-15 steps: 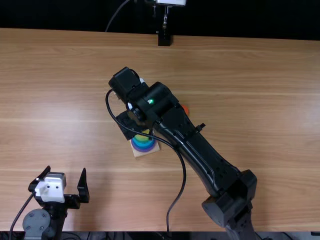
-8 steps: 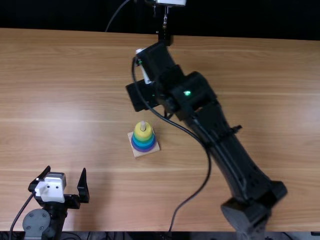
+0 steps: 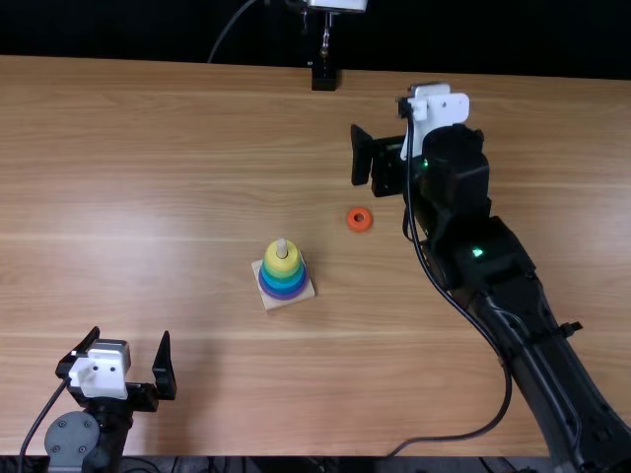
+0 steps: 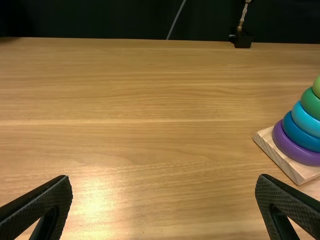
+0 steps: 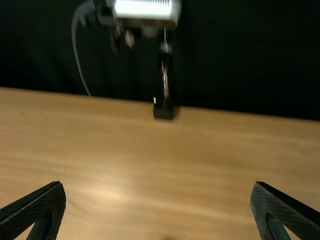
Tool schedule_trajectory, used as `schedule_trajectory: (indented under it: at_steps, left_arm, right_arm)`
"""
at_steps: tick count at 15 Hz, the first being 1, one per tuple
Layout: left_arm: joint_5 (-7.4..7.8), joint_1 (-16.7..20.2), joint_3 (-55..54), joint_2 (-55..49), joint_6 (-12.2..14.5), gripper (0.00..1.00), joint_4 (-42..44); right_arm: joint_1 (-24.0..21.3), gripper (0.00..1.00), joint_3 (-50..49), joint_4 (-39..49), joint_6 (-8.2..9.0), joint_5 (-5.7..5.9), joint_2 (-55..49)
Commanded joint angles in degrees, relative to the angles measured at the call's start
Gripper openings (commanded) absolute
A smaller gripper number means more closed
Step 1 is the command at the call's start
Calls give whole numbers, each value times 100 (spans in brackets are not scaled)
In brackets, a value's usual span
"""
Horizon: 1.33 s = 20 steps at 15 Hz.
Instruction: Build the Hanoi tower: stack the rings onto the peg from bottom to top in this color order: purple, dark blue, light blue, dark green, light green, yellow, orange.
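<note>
A light brown wooden table point(image 3: 148, 148) is showing long, pale streaks of grain running from side to side, and beyond its far edge a black backdrop point(image 3: 513, 34) is stretching across, with a thin grey cable point(image 3: 230, 32) hanging down in front. At that far edge a slim metal post point(image 3: 326, 34) is rising from a small black block point(image 3: 323, 77) toward a pale fixture point(image 3: 338, 4), while light is spreading a soft whitish sheen over the table's left part.
</note>
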Motion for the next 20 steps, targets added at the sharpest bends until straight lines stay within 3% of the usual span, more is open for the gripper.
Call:
schedule_trajectory:
  at_steps: [1,6,10,17,20]
  left_arm:
    - [34,49,-591,-67,29,100,-442]
    - [34,49,-591,-67,29,100,-442]
    - [34,49,-591,-67,29,100,-442]
    - [34,49,-591,-67,29,100,-442]
    - [34,49,-591,-67,29,100,-442]
  right_arm:
    - [-25,100,-22,-118,53,62,-138]
    - [-17,100,497,-445,53,62,979]
    - [-17,100,1455,-1458,63,62,2016]
    - [-8,100,2088,-3008,42,62,3044]
    - [-8,100,2105,-3113,42,62,3211]
